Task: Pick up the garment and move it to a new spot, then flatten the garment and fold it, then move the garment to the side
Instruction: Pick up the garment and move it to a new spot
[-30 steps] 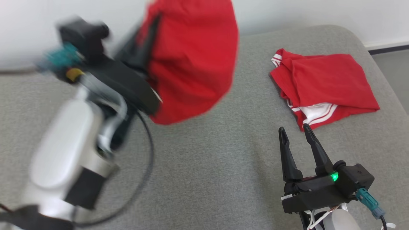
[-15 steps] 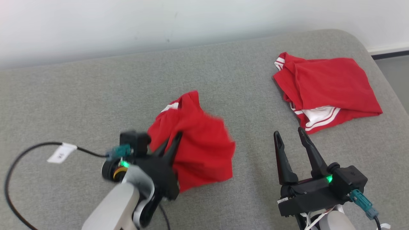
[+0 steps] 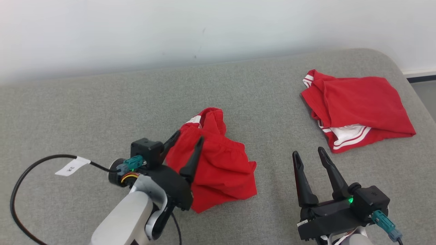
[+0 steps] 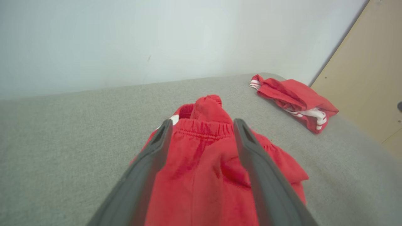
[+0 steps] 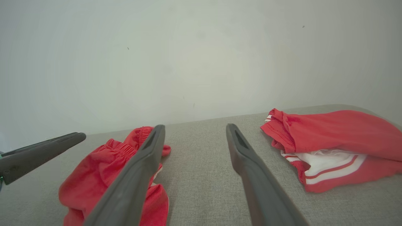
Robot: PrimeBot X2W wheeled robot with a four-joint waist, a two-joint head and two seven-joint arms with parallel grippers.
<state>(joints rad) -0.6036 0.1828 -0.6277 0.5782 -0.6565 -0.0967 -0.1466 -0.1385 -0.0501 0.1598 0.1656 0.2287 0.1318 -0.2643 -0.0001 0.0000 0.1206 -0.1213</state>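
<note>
I see the crumpled red garment [image 3: 218, 166] lying in a loose heap on the grey cushioned surface [image 3: 102, 112], a little left of the middle of my head view. Its elastic waistband is bunched up at the far end, and a bit of white trim shows beside it.

My left gripper [image 3: 189, 136] sits low over the near-left part of the heap with its two dark fingers spread wide. In the left wrist view the red cloth runs between and under the fingers and neither finger pinches it. I cannot say for certain whether the fingers rest on the cloth or hang just above it. A black cable [image 3: 20, 180] with a white tag [image 3: 72, 166] loops across the surface to the left of that wrist.

My right gripper [image 3: 307, 151] is at the lower right, well apart from the heap, with its fingers also spread and nothing between them. It points up the view over bare grey fabric.

A second red garment [image 3: 357, 105], folded and with white striped trim showing along its near edge, lies at the far right of the surface, apart from both grippers. A pale wall [image 3: 218, 30] runs behind the far edge.
</note>
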